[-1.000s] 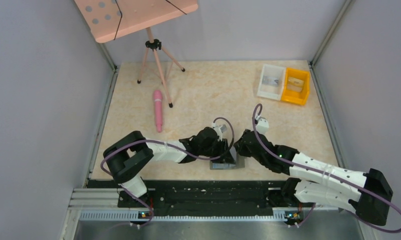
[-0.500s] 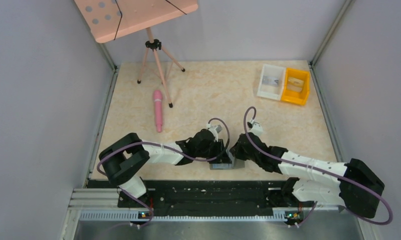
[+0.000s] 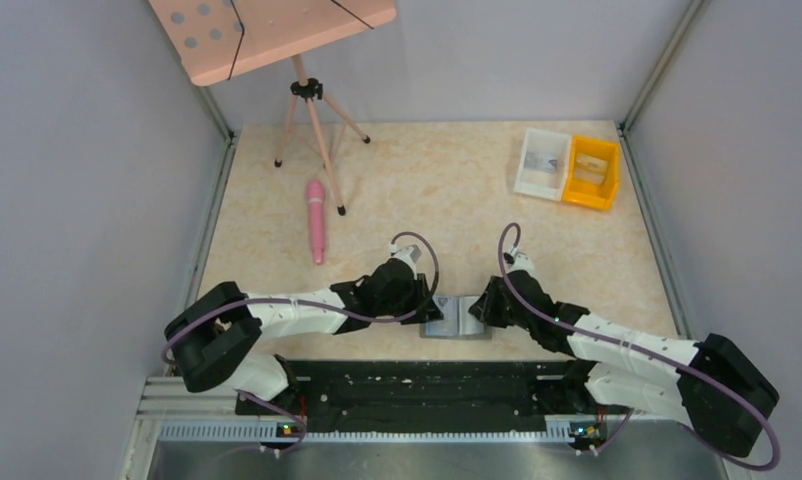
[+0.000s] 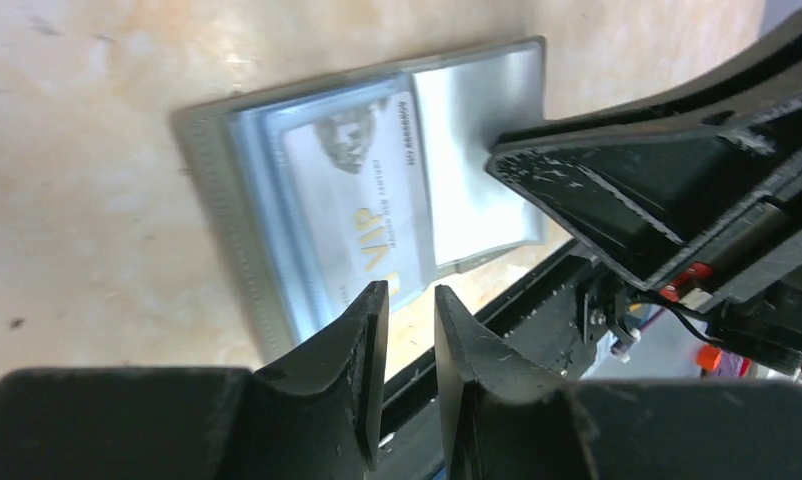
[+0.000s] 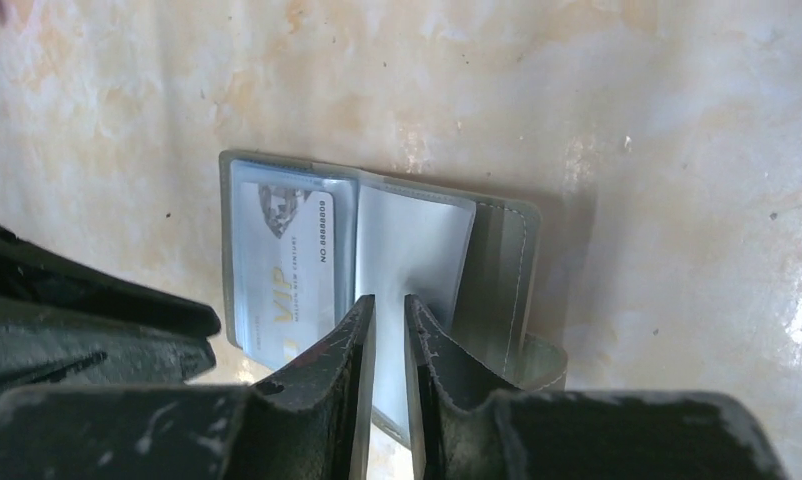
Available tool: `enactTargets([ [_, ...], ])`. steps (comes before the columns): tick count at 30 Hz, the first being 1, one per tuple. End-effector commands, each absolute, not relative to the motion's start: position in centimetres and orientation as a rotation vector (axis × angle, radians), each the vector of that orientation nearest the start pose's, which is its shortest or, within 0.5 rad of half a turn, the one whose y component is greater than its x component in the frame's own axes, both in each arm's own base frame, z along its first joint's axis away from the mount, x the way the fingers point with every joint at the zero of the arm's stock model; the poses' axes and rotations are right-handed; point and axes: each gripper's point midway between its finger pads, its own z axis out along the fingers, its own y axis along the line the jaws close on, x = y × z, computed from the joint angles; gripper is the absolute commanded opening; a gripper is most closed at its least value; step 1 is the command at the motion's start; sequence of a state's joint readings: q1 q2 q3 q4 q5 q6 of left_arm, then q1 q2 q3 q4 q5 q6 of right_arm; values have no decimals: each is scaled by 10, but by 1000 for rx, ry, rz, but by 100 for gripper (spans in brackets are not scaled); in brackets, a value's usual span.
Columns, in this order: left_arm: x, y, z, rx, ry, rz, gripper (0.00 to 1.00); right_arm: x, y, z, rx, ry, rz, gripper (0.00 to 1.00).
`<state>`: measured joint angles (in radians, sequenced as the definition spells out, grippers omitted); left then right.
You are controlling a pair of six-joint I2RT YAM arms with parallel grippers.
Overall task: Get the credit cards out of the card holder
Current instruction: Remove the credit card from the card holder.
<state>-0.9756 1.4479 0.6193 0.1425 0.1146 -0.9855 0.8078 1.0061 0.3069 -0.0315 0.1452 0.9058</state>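
The card holder (image 3: pixel 457 318) lies open like a book near the table's front edge. A pale VIP credit card (image 4: pixel 362 215) sits under the clear sleeve of its left half (image 5: pixel 292 255). A blank pale panel (image 5: pixel 412 245) lies over the right half. My left gripper (image 3: pixel 429 300) hovers at the holder's left edge; its jaws (image 4: pixel 410 292) stand a narrow gap apart with nothing between them. My right gripper (image 3: pixel 485 310) is low over the right half, its jaws (image 5: pixel 389 300) slightly apart above the pale panel's near edge.
A pink stick (image 3: pixel 318 220) lies at the left, behind the holder, beside a pink tripod (image 3: pixel 312 110). A white bin (image 3: pixel 542 162) and a yellow bin (image 3: pixel 592 172) stand at the back right. The black base rail (image 3: pixel 417 385) runs just in front of the holder.
The holder, earlier hidden under both grippers, now lies spread open. My left gripper has drawn back to the left and the right one has come down lower, its jaws parting a little.
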Motion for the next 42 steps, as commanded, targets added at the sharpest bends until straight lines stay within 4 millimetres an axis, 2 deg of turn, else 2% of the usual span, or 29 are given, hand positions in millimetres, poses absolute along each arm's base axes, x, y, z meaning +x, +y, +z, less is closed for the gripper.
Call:
enactTargets([
  [1,177,-313,57,-21,2534,-946,28,192,219,57,57,2307,839,18],
  [6,182,-307,50,-28,2561,-907,27,192,225,70,5,2271,900,18],
  [16,177,-320,49,10,2580,-986,22,191,246,92,-39,2232,1038,18],
  [20,175,-321,48,5,2584,-999,22,195,245,82,8,2280,1006,18],
  [27,174,-321,48,12,2578,-1014,19,189,243,63,-5,2311,1025,21],
  [31,173,-322,47,19,2574,-1026,17,192,239,57,-12,2298,1055,25],
  [42,169,-318,34,-7,2614,-1004,15,188,242,44,-64,2362,1050,27],
])
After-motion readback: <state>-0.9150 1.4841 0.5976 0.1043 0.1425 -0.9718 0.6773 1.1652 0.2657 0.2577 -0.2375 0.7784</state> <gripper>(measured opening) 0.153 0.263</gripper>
